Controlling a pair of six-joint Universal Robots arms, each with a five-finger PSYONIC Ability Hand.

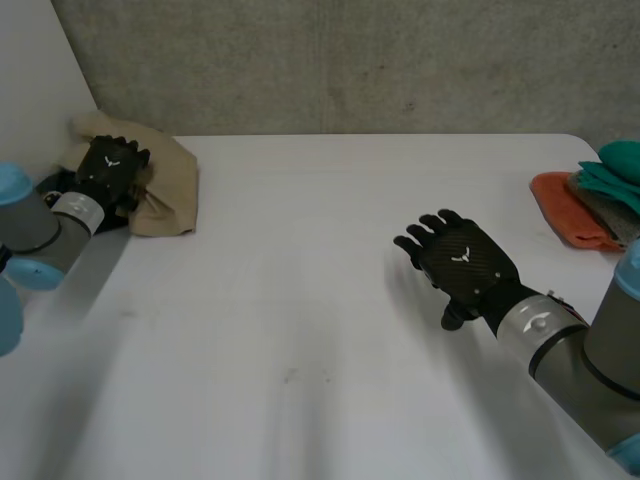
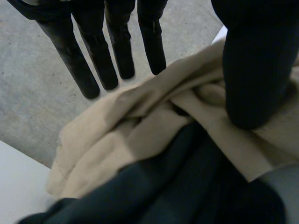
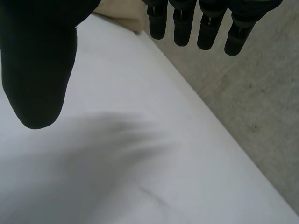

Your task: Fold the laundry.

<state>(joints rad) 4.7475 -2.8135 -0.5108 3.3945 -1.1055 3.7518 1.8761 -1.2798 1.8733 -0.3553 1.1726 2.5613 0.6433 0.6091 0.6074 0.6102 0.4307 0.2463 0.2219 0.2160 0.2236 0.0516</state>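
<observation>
The crumpled beige cloth point(image 1: 168, 188) lies bunched at the far left corner of the white bench point(image 1: 300, 320), close to the grey concrete wall point(image 1: 350, 60). The left hand point(image 1: 112, 168) is over this cloth. In the left wrist view its fingers point(image 2: 93, 65) are straight and spread, reaching out past the cloth's edge without closing on it, while the thumb point(image 2: 254, 70) rests on the beige cloth point(image 2: 154, 126). A dark, nearly black piece of fabric point(image 2: 187, 186) lies partly under the beige folds.

The right hand point(image 1: 462, 262) hovers palm down over the bare bench, well apart from the beige cloth. Its fingers point(image 3: 187, 23) and thumb point(image 3: 39, 60) are relaxed and spread, holding nothing.

At the bench's right edge sit 3 more pieces together: an orange cloth point(image 1: 562, 205), a teal cloth point(image 1: 618, 165) and a grey one point(image 1: 612, 218).
</observation>
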